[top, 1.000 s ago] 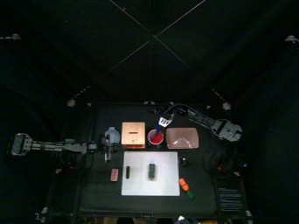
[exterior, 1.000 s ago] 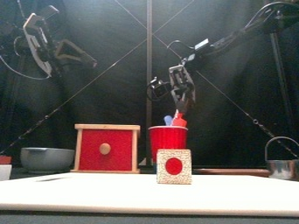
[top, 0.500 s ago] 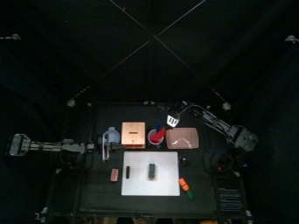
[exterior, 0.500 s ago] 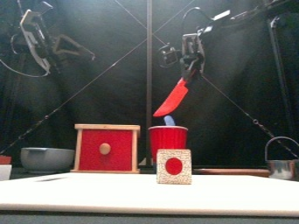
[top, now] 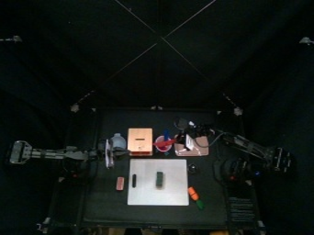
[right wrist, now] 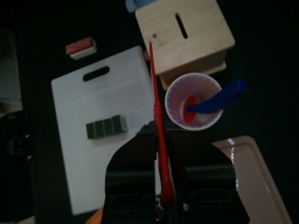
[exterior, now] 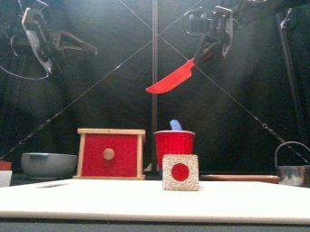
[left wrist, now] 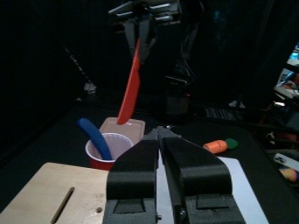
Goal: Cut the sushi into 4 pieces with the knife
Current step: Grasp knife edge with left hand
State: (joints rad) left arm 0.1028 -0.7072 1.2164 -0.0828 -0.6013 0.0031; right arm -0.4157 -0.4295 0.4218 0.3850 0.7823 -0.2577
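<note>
Clamping a flat red plastic knife (exterior: pixel 172 78) by one end, the right gripper (exterior: pixel 215 32) holds it high above the round red cup (exterior: pixel 175 147), the knife's free end slanting downward. A blue knife (exterior: pixel 176 125) pokes its rounded end from the cup. The sushi roll (top: pixel 161 177), a dark green block with a speckled white end, lies uncut on the smooth white cutting board (top: pixel 178 188). The left gripper (left wrist: pixel 160 144), jaws pressed together and empty, hangs left of the pale wooden box (exterior: pixel 111 154).

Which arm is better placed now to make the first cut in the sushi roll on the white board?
Right. The right gripper holds the red knife, lifted above the red cup, with the sushi roll on the white board nearby. The left gripper is shut and empty.
</note>
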